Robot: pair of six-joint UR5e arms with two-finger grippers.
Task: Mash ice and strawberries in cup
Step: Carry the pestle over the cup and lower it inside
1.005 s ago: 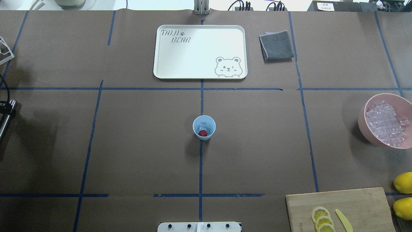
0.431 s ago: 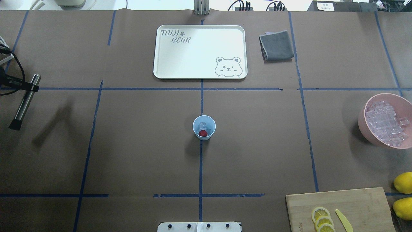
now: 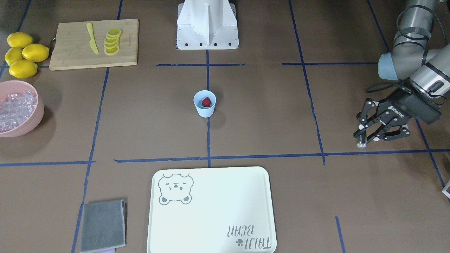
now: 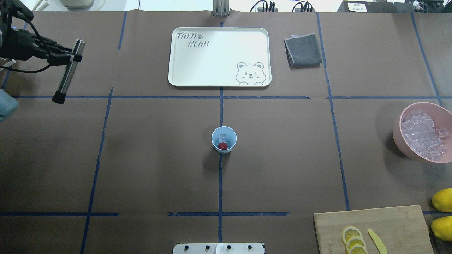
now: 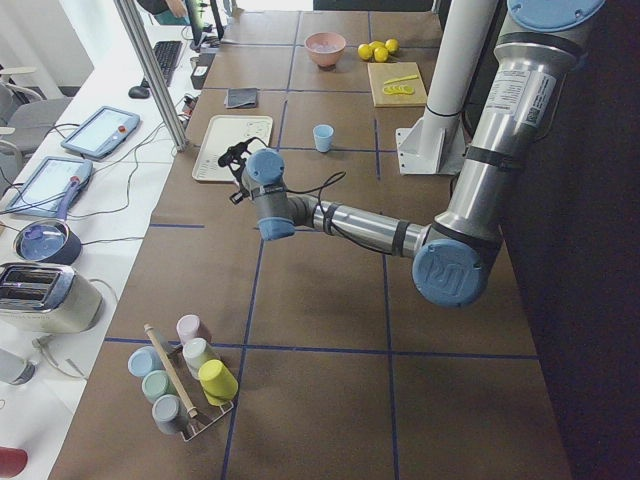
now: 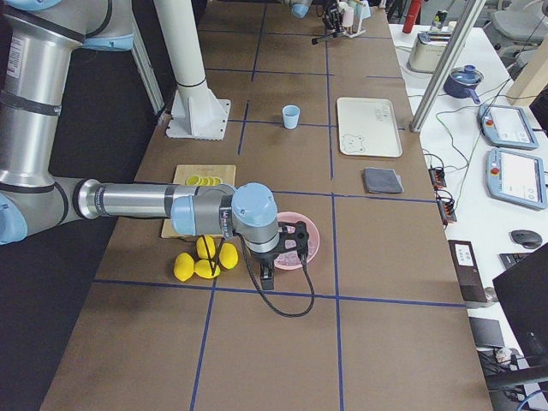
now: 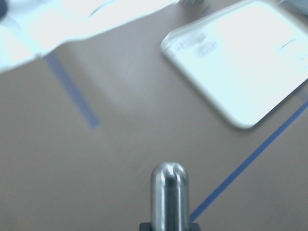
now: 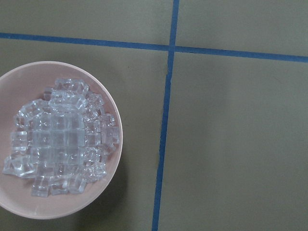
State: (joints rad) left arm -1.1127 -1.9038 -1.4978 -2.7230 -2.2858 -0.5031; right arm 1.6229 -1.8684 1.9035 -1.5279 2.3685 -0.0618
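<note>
The cup (image 4: 213, 138) stands upright at the middle of the worktop, on a blue tape line, well apart from everything else. Inside it the strawberry (image 4: 222, 145) lies on the side nearer the robot, with the ice (image 4: 222, 137) just behind it and touching it.

The left gripper (image 4: 72, 56) is far off at the worktop's left edge. Its jaws are clamped on a metal muddler (image 4: 67, 74) near the rod's upper end, and the rod hangs tilted with its dark tip low. The right gripper (image 6: 291, 244) hovers over the pink bowl (image 4: 398, 138) of spare ice; its jaws are wide apart.

The cup looks thin and light, with no handle, so it is likely to skid or tip under a hard push off centre. It probably wants steadying by its outer wall, below the rim, with only a gentle squeeze. The ice should be hard and slick and may squirt aside, whereas the berry is soft and will crush easily. The muddler is stiff and smooth — under load it could slide up through the jaws.
</note>
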